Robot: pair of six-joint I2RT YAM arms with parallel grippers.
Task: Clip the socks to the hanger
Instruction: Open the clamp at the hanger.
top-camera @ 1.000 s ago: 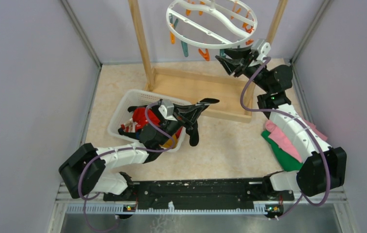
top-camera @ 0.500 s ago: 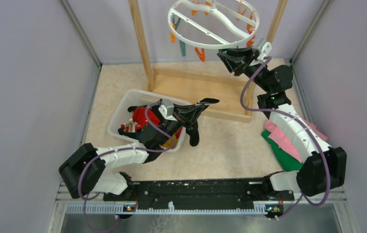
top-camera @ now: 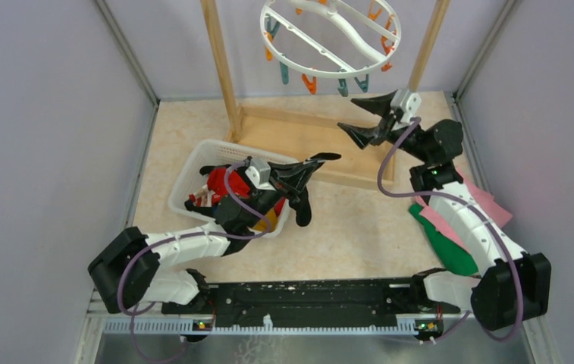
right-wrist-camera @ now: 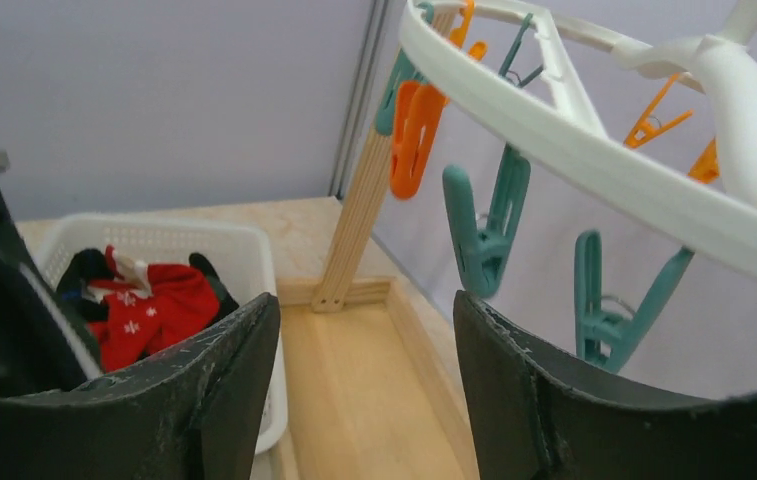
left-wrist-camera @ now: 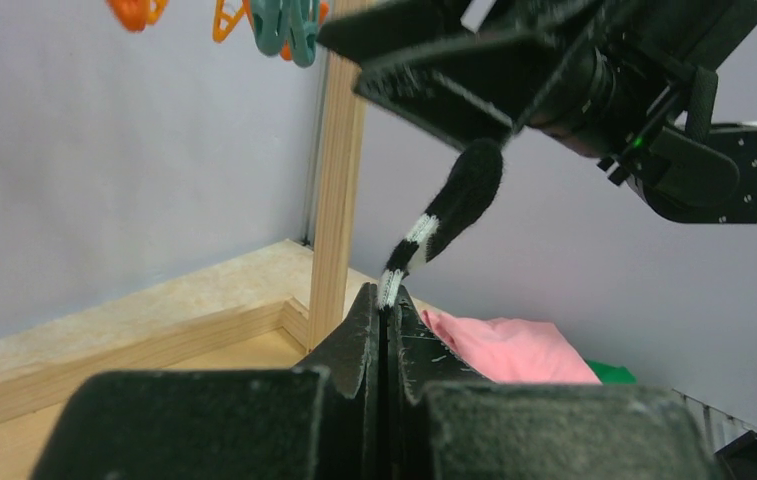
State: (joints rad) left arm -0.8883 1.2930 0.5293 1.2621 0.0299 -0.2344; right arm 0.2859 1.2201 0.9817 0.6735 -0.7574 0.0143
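The white ring hanger (top-camera: 331, 38) hangs at the back, orange and teal pegs dangling from it (top-camera: 342, 85). My left gripper (top-camera: 327, 160) is shut on a black sock with white stripes (top-camera: 302, 208) beside the basket. In the left wrist view the sock (left-wrist-camera: 459, 200) sticks out past the shut tips (left-wrist-camera: 386, 296). My right gripper (top-camera: 361, 118) hangs open and empty just below the ring's near edge. From its wrist the gripper (right-wrist-camera: 364, 305) faces the hanger rim (right-wrist-camera: 594, 150) and a teal peg (right-wrist-camera: 484, 225). More socks, one red with white dots (top-camera: 219, 182), lie in the basket.
A white mesh basket (top-camera: 192, 163) sits left of centre. The wooden rack post (top-camera: 219, 61) and its base frame (top-camera: 306, 140) stand under the hanger. Pink (top-camera: 488, 205) and green (top-camera: 450, 246) cloths lie at the right, under the right arm.
My right gripper has come down and away from the hanger's rim and opened wide. The ring has swung slightly. The left arm and its sock have stayed put.
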